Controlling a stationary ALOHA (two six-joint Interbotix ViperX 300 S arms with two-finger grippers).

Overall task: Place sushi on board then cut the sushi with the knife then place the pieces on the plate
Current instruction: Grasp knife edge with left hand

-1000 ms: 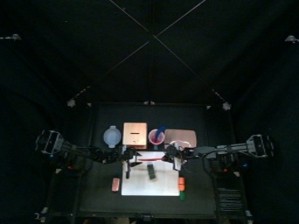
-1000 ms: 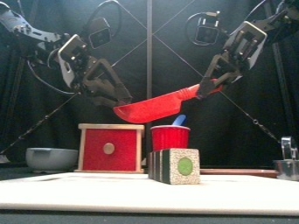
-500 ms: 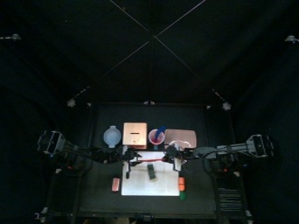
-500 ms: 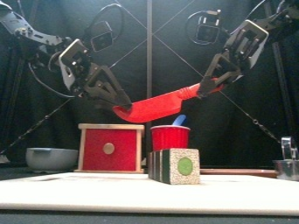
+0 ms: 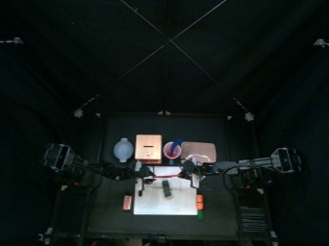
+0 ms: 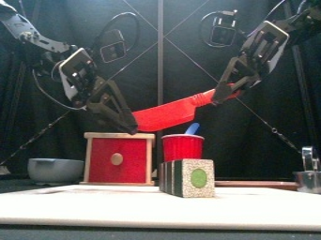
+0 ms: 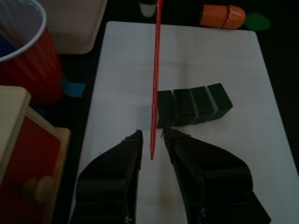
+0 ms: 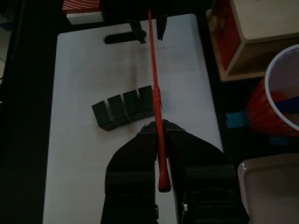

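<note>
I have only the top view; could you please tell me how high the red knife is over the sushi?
Observer: In the front view the red knife hangs well clear of the sushi roll, higher than the red cup.
Operator: Which gripper has the handle?
Observer: The right gripper is shut on it; the blade tip reaches the left gripper.
Operator: Is the roll cut?
Observer: No; the left wrist view shows its blocks together on the white board.

open board (image 7: 239, 61) around sushi (image 7: 197, 102), red cup (image 6: 183, 147) (box (image 6: 119, 157) beside) close behind
</note>
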